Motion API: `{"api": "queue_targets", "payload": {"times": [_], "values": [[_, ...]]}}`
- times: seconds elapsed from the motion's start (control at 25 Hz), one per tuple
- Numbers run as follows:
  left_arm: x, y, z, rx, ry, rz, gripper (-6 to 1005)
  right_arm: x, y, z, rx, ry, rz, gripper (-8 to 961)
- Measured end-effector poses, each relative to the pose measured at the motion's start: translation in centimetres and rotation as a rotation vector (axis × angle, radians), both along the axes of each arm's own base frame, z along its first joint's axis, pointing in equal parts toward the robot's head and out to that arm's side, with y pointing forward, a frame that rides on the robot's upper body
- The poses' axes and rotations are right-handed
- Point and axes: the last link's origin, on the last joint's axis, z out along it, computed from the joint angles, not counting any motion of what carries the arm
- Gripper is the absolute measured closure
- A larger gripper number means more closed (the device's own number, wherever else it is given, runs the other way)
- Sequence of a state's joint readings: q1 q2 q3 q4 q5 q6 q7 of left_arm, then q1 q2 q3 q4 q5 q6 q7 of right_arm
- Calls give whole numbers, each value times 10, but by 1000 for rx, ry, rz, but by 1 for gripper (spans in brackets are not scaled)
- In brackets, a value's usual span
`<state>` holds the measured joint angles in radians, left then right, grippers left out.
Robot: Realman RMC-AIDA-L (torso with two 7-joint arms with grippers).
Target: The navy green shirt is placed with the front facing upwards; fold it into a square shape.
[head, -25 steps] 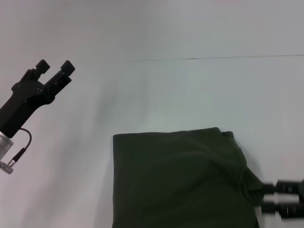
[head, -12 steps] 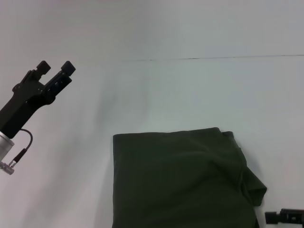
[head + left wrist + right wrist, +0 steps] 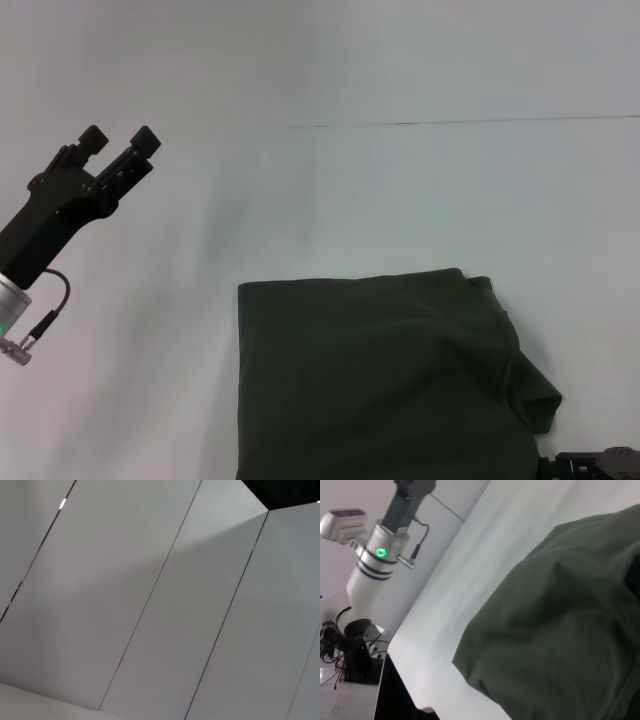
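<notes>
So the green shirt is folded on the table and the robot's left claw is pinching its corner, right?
Not quite. The navy green shirt is folded on the table, but the left gripper is raised well off to the side, touching nothing. The head view shows it apart from the cloth.

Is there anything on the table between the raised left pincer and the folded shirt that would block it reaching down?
Nothing visible. Only bare white table lies between the left pincer, raised and open at the left, and the navy green shirt. The right pincer sits at the lower right edge, beside the shirt.
</notes>
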<state>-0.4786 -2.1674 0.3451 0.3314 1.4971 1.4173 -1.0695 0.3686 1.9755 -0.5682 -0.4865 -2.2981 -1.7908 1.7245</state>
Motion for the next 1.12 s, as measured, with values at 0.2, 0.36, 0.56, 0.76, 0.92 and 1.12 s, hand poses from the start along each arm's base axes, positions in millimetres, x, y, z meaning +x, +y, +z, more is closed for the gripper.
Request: {"api": "queue_targets", "payload": {"times": [0.2,0.36,0.56,0.76,0.92,1.12], "values": [[-1,0,0,0,0,1,69,-1,3,-5,-8,0,-27,100],[-1,-1,0,1,2,2,69,-1,5,-11,-17,-15,-40,128],[-1,-1,0,2,2,1,69,-4,8,-12,-30,-18,-58,174],[0,-2,0,2,0,-4,69,-1,10,-10,-21,-36,-65,219],[0,-2,0,3,0,-6,69,-2,12,-12,-30,-41,-58,370],[0,-2,0,3,1,-7,69,-4,13,-15,-36,-45,-57,575]]}}
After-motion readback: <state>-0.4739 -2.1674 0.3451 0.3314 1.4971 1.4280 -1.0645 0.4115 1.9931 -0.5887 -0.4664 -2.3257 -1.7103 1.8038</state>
